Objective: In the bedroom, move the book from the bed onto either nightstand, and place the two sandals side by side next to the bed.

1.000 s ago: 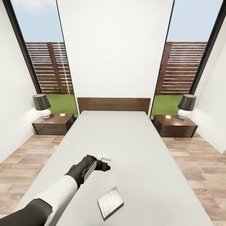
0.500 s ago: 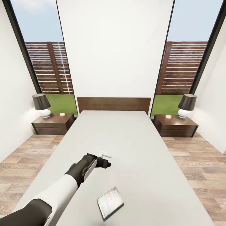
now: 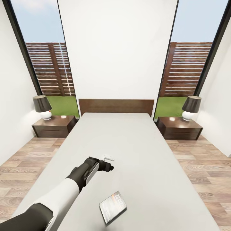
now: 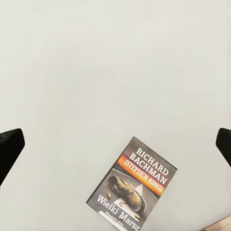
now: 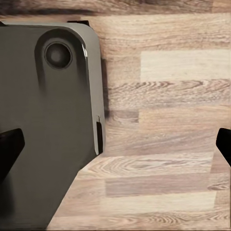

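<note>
The book (image 3: 113, 207), dark with an orange band, lies flat on the pale-grey bed (image 3: 128, 144) near its foot end. My left gripper (image 3: 108, 163) hangs open over the mattress, farther up the bed than the book and apart from it. In the left wrist view the book (image 4: 132, 187) lies below the open left gripper (image 4: 115, 147), with nothing between the fingertips (image 4: 9, 149). The right gripper (image 5: 115, 144) is open and empty over the wood floor. One nightstand (image 3: 53, 126) stands left of the headboard, the other nightstand (image 3: 179, 128) right of it. The sandals are out of view.
Each nightstand carries a lamp, one lamp (image 3: 42, 107) at the left and one lamp (image 3: 191, 108) at the right. Wood-plank floor (image 3: 199, 163) runs along both sides of the bed. The robot's dark base (image 5: 48, 120) shows in the right wrist view.
My left gripper has edged slightly farther up the bed, away from the book. The book has not moved.
</note>
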Controlling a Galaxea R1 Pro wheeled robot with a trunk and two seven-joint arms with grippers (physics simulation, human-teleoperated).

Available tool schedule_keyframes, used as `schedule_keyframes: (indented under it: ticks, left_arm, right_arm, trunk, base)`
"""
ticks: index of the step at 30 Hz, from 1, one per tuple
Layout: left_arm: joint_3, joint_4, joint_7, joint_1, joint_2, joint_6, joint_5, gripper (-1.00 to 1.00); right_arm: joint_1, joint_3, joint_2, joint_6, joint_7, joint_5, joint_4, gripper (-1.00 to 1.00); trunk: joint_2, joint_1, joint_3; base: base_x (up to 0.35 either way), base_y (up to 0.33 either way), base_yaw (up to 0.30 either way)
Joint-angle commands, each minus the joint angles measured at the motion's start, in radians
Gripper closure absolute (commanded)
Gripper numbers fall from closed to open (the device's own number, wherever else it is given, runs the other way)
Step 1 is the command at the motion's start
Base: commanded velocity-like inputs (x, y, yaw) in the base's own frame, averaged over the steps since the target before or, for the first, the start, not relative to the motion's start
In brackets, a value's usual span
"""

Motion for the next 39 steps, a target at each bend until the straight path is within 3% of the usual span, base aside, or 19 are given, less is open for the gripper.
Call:
schedule_keyframes:
  ticks: [1,20,31,39]
  left_arm:
    - [-0.004,-0.001,0.003,-0.001,0.001,0.005,0.010,-1.00]
    - [-0.005,-0.001,-0.001,-0.001,0.001,0.003,0.010,-1.00]
    - [-0.005,-0.001,-0.001,-0.001,0.001,0.003,0.010,-1.00]
    - [-0.005,-0.001,-0.001,-0.001,0.001,0.003,0.010,-1.00]
  right_arm:
    - [0.004,-0.009,-0.001,-0.006,-0.002,0.009,0.003,-1.00]
    - [0.037,-0.009,0.002,-0.002,-0.071,0.008,0.005,-1.00]
    - [0.075,-0.009,0.006,-0.002,-0.075,0.008,0.005,-1.00]
    - [0.105,-0.009,0.007,-0.002,-0.075,0.008,0.005,-1.00]
  trunk:
    - [-0.001,0.000,-0.001]
    - [-0.001,0.000,-0.001]
    - [-0.078,0.042,-0.036]
    - [-0.078,0.042,-0.036]
  base:
    - [0.000,0.000,0.000]
    - [0.000,0.000,0.000]
    - [0.000,0.000,0.000]
    - [0.000,0.000,0.000]
